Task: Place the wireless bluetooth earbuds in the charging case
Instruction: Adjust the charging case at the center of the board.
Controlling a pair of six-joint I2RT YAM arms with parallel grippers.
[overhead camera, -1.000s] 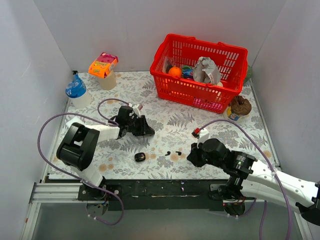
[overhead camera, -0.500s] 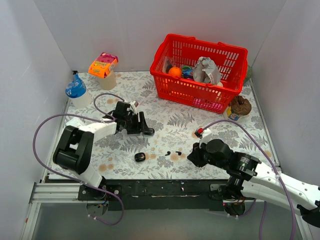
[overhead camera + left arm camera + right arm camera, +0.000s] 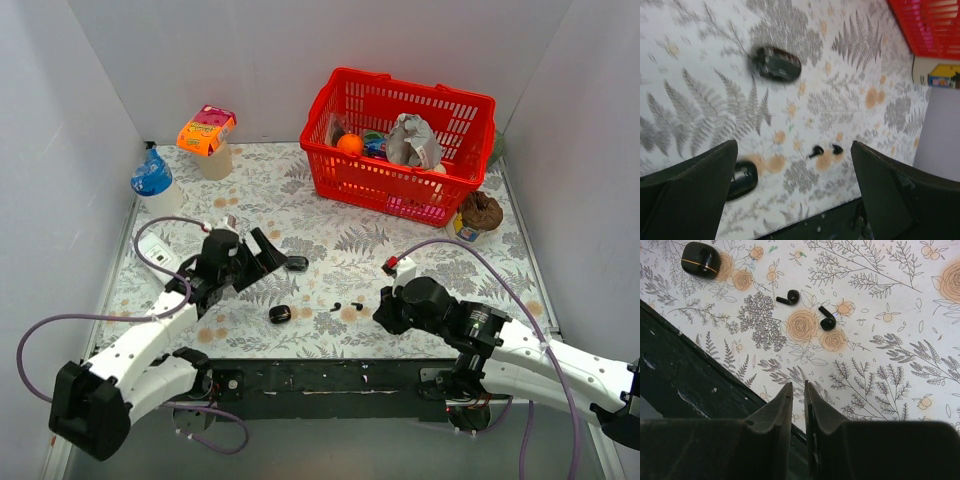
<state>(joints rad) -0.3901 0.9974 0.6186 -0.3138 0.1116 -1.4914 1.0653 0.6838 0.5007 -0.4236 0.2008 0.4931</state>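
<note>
The two earbuds (image 3: pixel 789 297) lie side by side by the middle of the near edge of the desk (image 3: pixel 430 235). The right claw (image 3: pixel 798 386), pinched shut and empty, hovers just beside them. It should part, centre over one bud, then descend squarely. The left claw (image 3: pixel 262 252) gapes wide, empty.

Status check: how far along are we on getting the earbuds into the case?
Nothing looks done: both earbuds lie loose on the table, outside any case. The black oval case nearby looks closed. In hand: nothing; the right gripper hovers near the earbuds, fingers almost together and empty, and the left gripper is open and empty. Left: open the case, then pick up and seat each earbud.
</note>
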